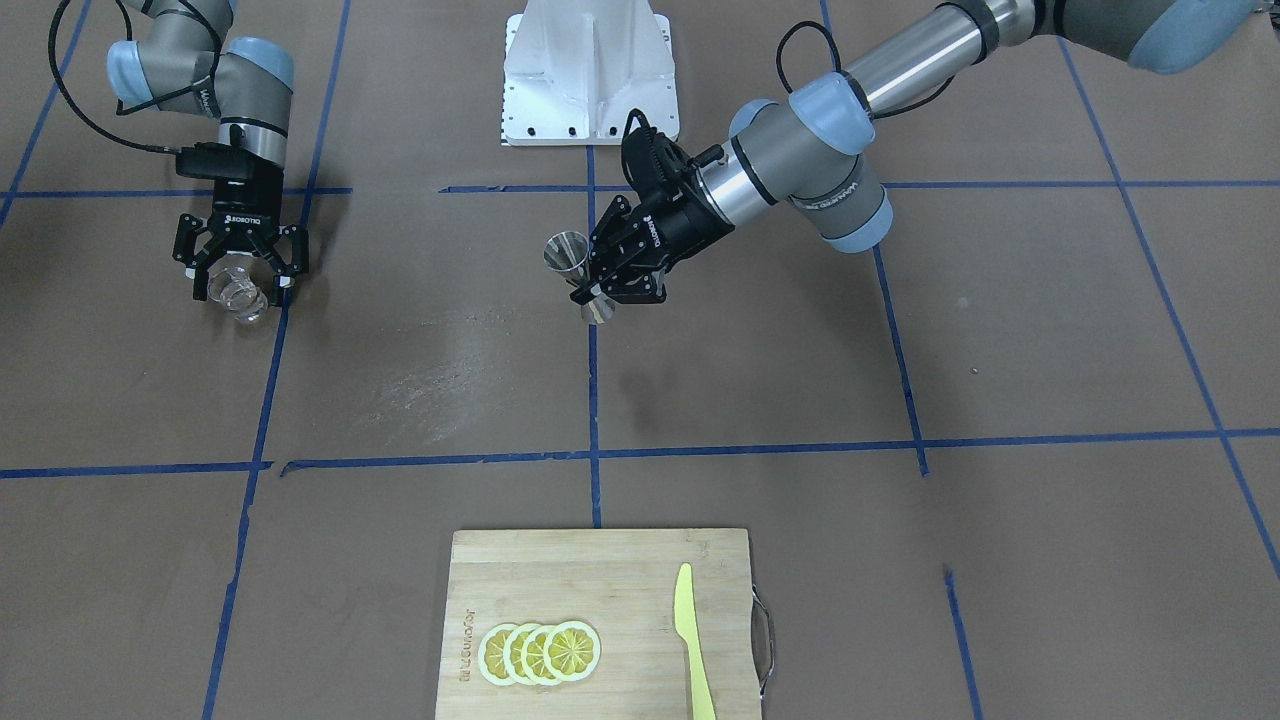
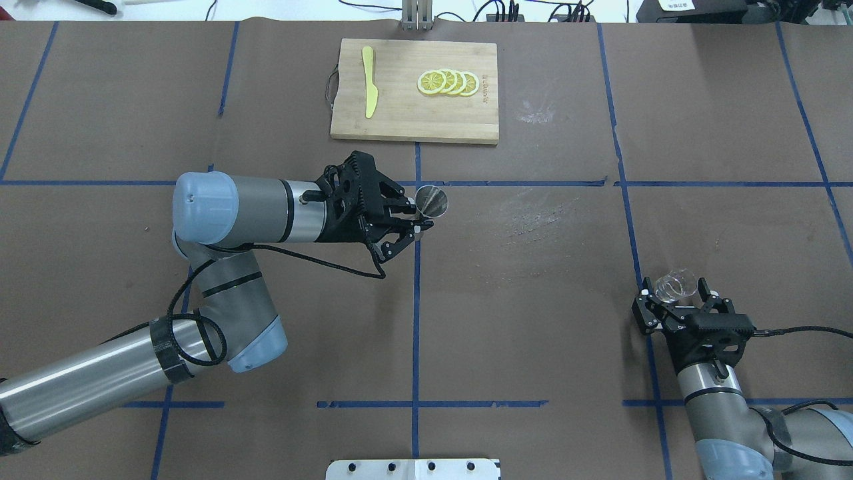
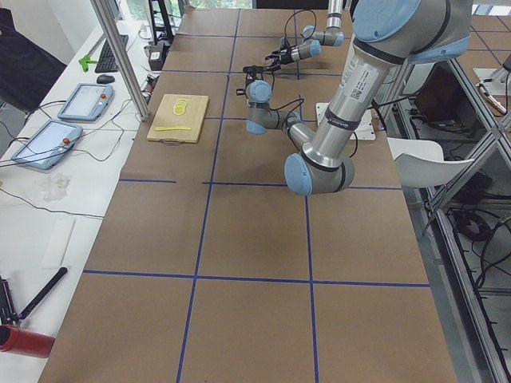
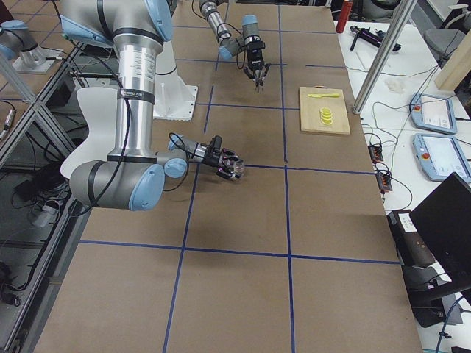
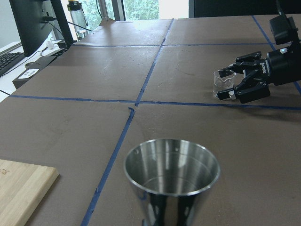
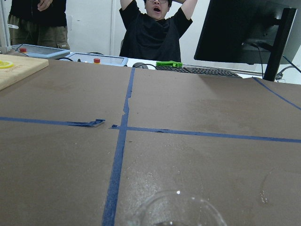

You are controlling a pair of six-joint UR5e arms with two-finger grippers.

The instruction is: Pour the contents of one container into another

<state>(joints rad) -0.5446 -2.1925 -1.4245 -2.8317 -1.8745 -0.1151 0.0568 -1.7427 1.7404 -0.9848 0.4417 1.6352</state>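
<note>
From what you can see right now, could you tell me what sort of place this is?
Most likely a robotics lab: a paper-covered table gridded with blue tape, control tablets and monitors on side benches, and two arms, one holding a steel jigger and the other open around a glass cup.

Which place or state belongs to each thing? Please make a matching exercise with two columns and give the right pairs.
Things:
1. steel jigger
2. glass cup
3. lemon slices
4. yellow knife

Places or states:
A. between the fingers of the right gripper
B. overlapping in a row on the cutting board
C. held at the waist by the left gripper
D. lying alone on the board near its handle

Pairs: 1-C, 2-A, 3-B, 4-D
</note>
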